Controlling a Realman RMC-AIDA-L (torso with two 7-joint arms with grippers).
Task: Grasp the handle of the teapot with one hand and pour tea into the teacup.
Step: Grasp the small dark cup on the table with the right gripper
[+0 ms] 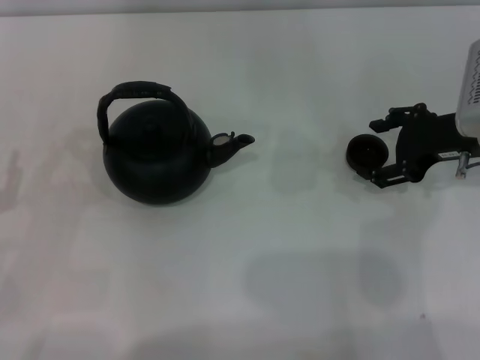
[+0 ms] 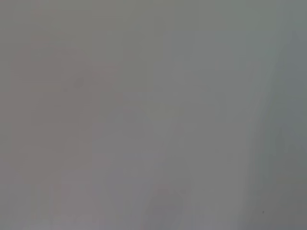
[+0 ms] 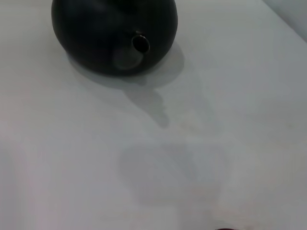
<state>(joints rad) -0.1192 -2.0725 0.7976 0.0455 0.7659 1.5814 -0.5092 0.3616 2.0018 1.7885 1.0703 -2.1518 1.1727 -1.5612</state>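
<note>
- A large round black teapot (image 1: 156,154) sits on the left part of a plain white table (image 1: 300,75), its short spout (image 1: 231,145) pointing right toward the cup.
- Its thick black arched handle (image 1: 135,94) stands upright over the lid. This looks like the best place to take hold, at the top of the arch, so the pot hangs balanced and can tip toward the spout.
- The pot is probably heavy and rigid with a smooth, hard body; a grip on the body would likely slip.
- A tiny black teacup (image 1: 367,153) is at the right, well apart from the spout.
- The right gripper (image 1: 379,150) has its fingers open around the cup, above the table.
- The cup is likely light and easily tipped.
- The left gripper is out of sight; its wrist camera shows only blank pale surface.
- The table is bare, matte and evenly lit, with soft shadows. No room detail shows beyond it.
</note>
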